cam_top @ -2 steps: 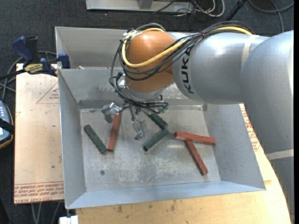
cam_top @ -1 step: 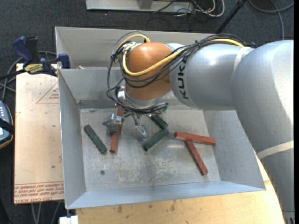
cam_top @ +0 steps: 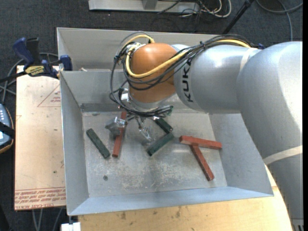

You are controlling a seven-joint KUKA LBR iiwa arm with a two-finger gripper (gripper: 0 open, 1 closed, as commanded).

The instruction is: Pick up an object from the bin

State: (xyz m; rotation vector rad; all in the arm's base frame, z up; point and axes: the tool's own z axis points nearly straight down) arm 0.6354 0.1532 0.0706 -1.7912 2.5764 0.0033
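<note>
A: Where's the gripper (cam_top: 130, 128) rn?

B: Low over the back-middle of the bin (cam_top: 72, 143), under the orange wrist cover (cam_top: 149, 71). Arm comes in from the right and the wrist points pretty much straight down. I reckon that's so the claw drops onto flat things from above.

A: Claw state?

B: Looks spread. Fingers (cam_top: 116, 124) stand apart, nothing pinched btwn them afaict. One tip sits just beside the red-brown bar (cam_top: 117, 146), the other is near the lower-left end of the middle green bar (cam_top: 161, 143).

A: So which one's the pick?

B: Can't say for sure. The red-brown bar is closest: it lies flat on the floor, slanted, upper end running in under the claw. A short green bar (cam_top: 164, 125) pokes out on the right, partly hidden by the wrist.

A: Rest of the bin?

B: Left green bar (cam_top: 97, 143) lies just left of the red-brown one, close but apart. Upper red bar (cam_top: 200, 142) and lower red bar (cam_top: 203, 162) meet in a rough T, well off to the right, out of reach of this pose.

A: Task progress?

B: Early imo. Nothing lifted, every bar is on the floor.

A: Risks?

B: Bars are thin and lie flat, so the tips need to go right down to the metal. W/ that spread, closing could nudge the red-brown bar sideways instead of trapping it.
</note>
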